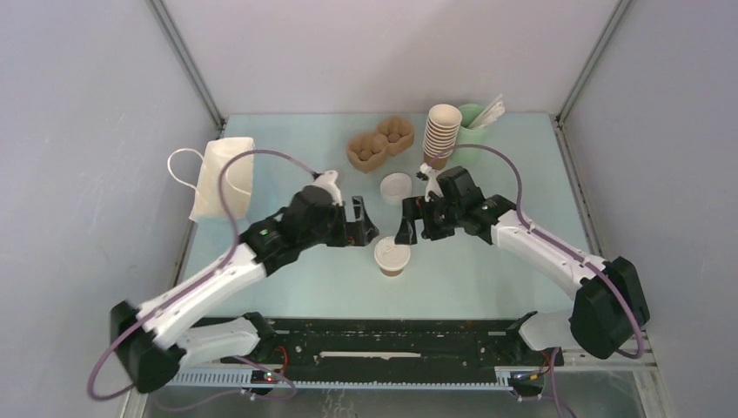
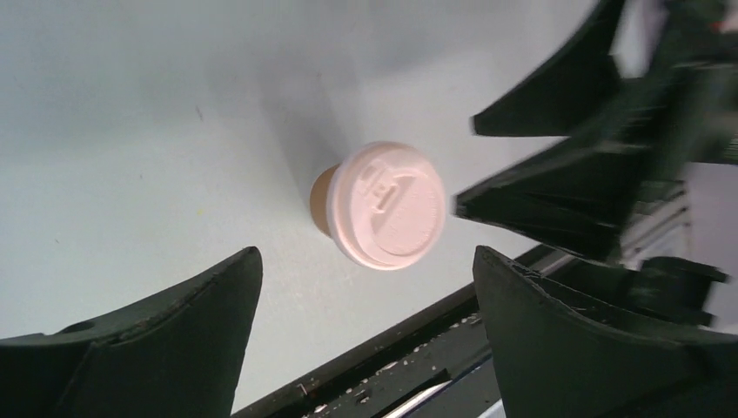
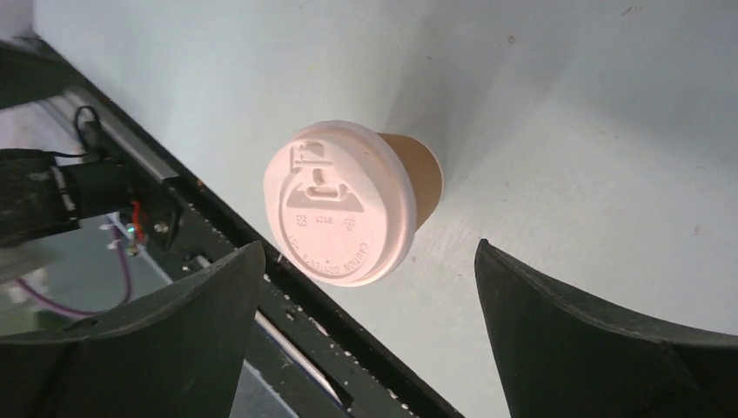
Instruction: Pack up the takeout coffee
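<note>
Grey walls [image 1: 78,131] enclose a pale green worktop [image 1: 287,148]. Near its front middle the coffee cup [image 1: 392,258] stands upright, white lid [image 2: 389,205] on top, axis vertical. Left fingers [image 2: 174,340] and right fingers [image 3: 592,348] gape wide, holding nothing, flanking it.

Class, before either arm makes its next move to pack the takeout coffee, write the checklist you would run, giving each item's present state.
1. Takeout coffee lidded: ok.
2. It stands upright on the table: ok.
3. Left gripper open and empty: ok.
4. Right gripper open and empty: ok.
5. Neither gripper touches the cup: ok.
6. Paper bag open to receive it: cannot tell, it stands upright at the far left.
</note>
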Controlling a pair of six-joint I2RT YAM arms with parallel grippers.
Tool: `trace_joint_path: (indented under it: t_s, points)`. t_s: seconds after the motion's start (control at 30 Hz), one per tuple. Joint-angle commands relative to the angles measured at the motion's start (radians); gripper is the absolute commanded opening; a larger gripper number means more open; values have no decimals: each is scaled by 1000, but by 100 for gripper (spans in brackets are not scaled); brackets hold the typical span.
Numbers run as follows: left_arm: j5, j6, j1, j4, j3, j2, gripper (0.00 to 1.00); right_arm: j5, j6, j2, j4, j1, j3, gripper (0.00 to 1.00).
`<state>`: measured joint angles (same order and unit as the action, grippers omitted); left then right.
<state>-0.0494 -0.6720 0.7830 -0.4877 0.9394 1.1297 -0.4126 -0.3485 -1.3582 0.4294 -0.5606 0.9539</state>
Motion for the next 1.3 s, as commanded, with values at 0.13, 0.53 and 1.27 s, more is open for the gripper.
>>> trace_joint_path:
  t_s: [0.13,0.53,1.27]
  points:
    - [-50,109,2,-39,49,-428,100,384,89,-65,248,-231,216,100]
    - [-94,174,2,-118,106,-555,100,622,91,-252,388,-395,397,99]
    - [-88,185,2,-115,98,-552,100,575,70,-300,377,-424,438,98]
